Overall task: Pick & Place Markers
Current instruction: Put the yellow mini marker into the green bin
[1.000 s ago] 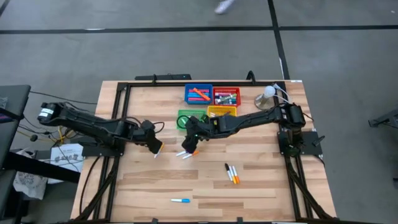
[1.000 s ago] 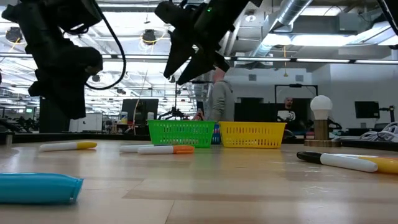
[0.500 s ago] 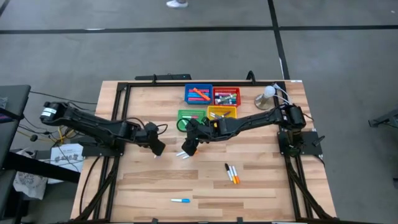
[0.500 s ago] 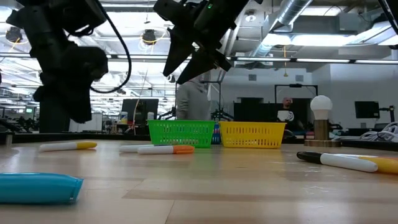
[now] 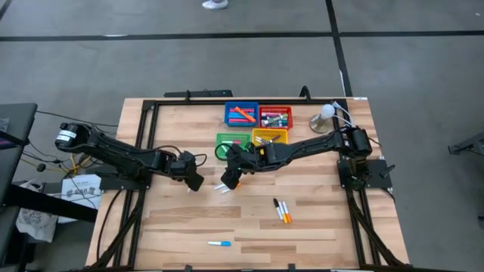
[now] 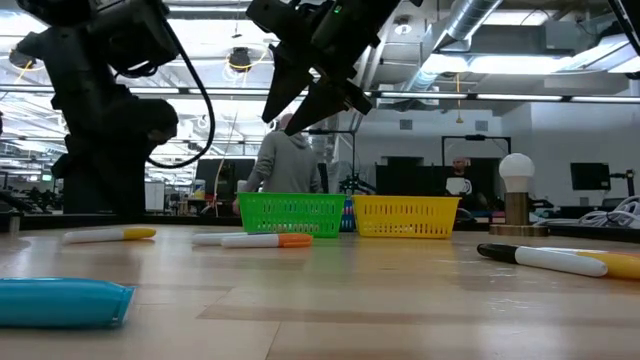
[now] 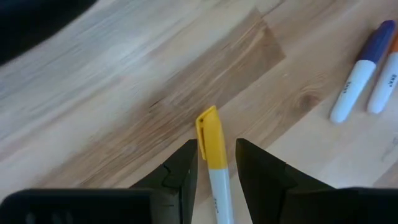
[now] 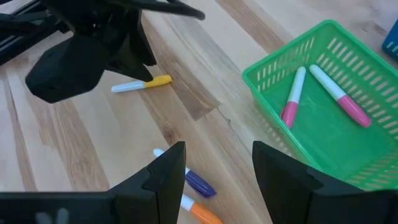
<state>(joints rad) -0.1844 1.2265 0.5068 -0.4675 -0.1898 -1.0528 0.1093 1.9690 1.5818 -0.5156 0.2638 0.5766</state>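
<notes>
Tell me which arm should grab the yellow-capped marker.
Left. Its tool is open and already straddles the yellow-capped marker; the right tool, also open, hovers over other markers nearer the green basket.

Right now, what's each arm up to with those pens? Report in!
Left end effector open, straddling the yellow-capped marker on the table. Right end effector open, empty, above the purple-capped marker near the green tray. Nothing in the way.
</notes>
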